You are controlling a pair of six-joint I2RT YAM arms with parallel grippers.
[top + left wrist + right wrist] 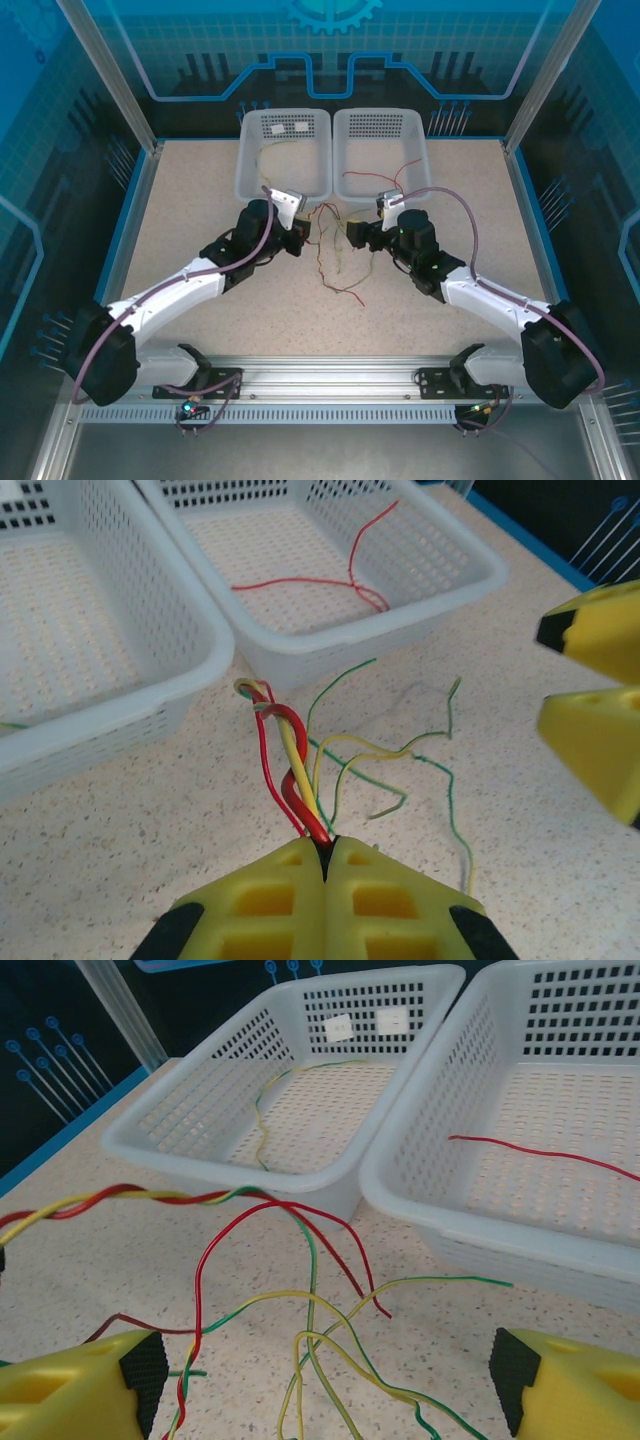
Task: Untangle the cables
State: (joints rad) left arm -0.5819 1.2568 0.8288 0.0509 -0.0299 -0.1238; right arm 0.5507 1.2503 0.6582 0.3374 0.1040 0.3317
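Left wrist: left gripper (325,850) pinches twisted cables (291,770) pointing straight ahead; right gripper (328,1385) agape.

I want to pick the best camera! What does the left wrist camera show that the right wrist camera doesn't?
Left wrist: the left pincer shut on the twisted red and yellow cables. Right wrist: two white labels on the far wall of the left basket. Both: the two white baskets, the red cable in the right basket, the right pincer open, and loose cables on the table.
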